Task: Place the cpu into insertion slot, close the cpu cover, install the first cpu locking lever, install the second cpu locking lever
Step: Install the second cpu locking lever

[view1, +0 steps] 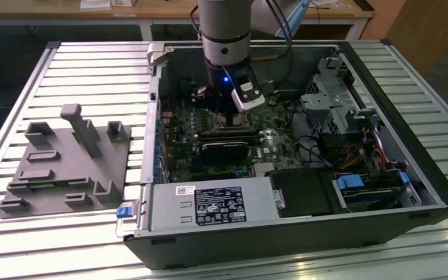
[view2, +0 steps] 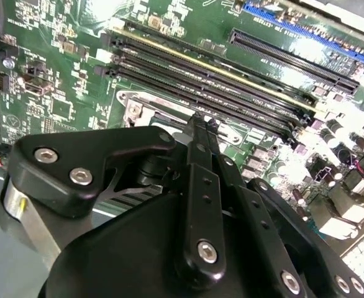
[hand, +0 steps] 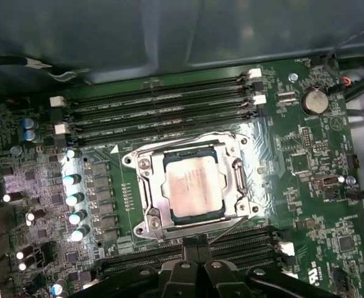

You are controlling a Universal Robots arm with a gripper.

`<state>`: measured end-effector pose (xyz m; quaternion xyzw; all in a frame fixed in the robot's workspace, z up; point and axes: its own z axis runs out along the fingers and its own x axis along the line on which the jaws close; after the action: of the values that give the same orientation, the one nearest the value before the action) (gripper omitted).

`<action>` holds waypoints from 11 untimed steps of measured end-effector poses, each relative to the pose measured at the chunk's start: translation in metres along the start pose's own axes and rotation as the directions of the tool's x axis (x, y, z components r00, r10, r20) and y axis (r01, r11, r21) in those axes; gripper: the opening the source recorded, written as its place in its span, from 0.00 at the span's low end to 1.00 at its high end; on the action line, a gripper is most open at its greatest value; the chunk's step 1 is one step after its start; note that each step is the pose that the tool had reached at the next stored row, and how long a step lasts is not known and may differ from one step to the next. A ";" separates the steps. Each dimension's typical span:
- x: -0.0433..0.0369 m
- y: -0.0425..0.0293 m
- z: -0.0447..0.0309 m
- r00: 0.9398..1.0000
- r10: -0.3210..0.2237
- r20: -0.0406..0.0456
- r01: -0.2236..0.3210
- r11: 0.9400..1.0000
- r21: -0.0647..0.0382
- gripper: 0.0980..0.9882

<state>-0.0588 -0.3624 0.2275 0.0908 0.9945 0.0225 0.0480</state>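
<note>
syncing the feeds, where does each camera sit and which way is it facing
Exterior view: off the arm, above the open black computer case, looking down; the arm's grey wrist shows.
First wrist view: on the arm, facing down at the silvery square cpu in its socket.
Second wrist view: on the arm, looking along the gripper's black linkage at the green motherboard.
Both wrist views share the long black memory slots.

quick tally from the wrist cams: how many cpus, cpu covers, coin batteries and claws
cpu: 1
cpu cover: 1
coin battery: 1
claw: 1
total: 4
</note>
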 end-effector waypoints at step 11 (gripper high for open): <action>0.0045 -0.0140 0.0040 1.000 -0.017 -0.006 0.017 0.999 -0.031 0.01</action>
<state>-0.0653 -0.3752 0.2224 0.0817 0.9948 0.0378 0.0466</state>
